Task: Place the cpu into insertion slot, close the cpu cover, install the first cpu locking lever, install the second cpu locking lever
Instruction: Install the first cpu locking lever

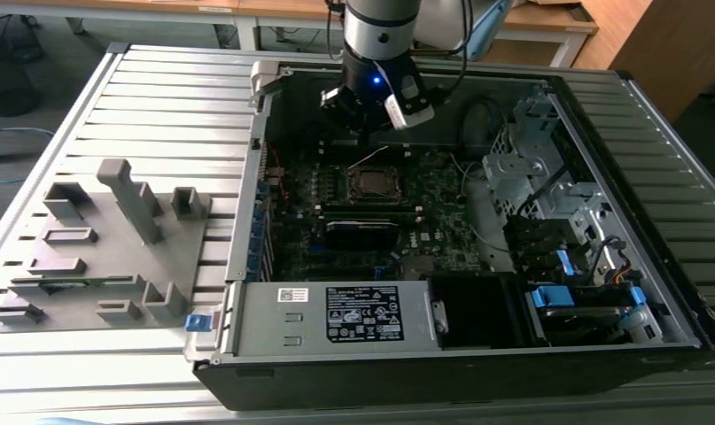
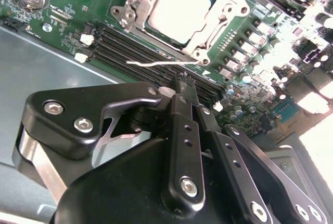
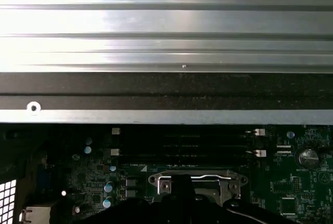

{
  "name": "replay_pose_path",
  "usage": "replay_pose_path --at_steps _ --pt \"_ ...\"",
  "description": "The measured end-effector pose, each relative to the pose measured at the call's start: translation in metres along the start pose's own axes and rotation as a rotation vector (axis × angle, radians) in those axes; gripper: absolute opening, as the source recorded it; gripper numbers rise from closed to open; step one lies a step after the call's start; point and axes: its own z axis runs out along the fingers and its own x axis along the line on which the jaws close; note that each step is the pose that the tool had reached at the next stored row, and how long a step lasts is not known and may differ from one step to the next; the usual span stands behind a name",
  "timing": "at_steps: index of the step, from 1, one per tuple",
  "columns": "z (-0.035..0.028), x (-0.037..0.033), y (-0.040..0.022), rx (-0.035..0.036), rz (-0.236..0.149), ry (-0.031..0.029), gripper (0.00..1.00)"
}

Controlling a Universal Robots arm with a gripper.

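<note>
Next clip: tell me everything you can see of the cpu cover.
The cpu cover is a thin silvery metal frame with a large square window. Through the window the cpu shows its dull silver top. In the second wrist view the cover appears to lie flat, closed down over the chip, on the green motherboard. A thin wire lever juts free beside it, toward the memory slots. Whether anything clamps the cover I cannot tell.

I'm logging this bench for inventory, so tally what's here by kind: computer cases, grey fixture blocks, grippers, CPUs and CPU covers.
computer case: 1
grey fixture block: 1
gripper: 1
cpu: 1
cpu cover: 1
Total: 5
</note>
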Motion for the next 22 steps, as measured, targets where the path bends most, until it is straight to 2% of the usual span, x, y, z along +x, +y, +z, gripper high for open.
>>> replay_pose_path --at_steps 4,9,17,22 --pt "0.0023 -0.004 0.001 -0.0002 0.0 0.0 0.11" --pt "0.0062 -0.0041 0.0028 -0.0064 0.0 0.0002 0.11" --pt "0.0189 -0.0054 0.0039 -0.0128 0.0 0.0002 0.11" --pt "0.0211 -0.01 0.0048 -0.0131 0.0 0.0002 0.11"
